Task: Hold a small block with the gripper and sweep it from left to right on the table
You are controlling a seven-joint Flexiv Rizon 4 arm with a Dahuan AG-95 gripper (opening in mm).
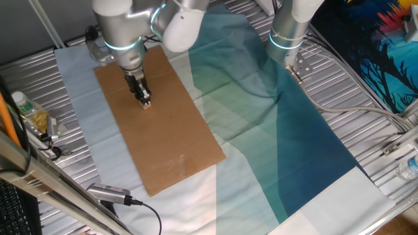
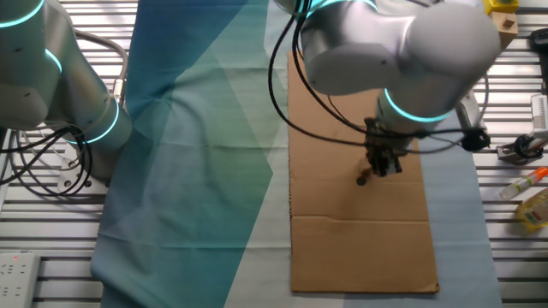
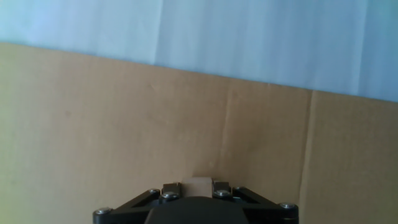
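Both jaws clamp the small block (image 3: 198,185) — gripper (image 1: 145,99) over cardboard (image 1: 171,140).

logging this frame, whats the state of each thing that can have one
gripper: shut on the small block, pointing down at the cardboard sheet
small block: clamped between the fingers, above the sheet's surface
cardboard sheet: flat on the cloth, creased across
cloth: draped over the table, wrinkled

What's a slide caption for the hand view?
Black two-finger claw pinching a small light-tan wooden block over the brown cardboard sheet.
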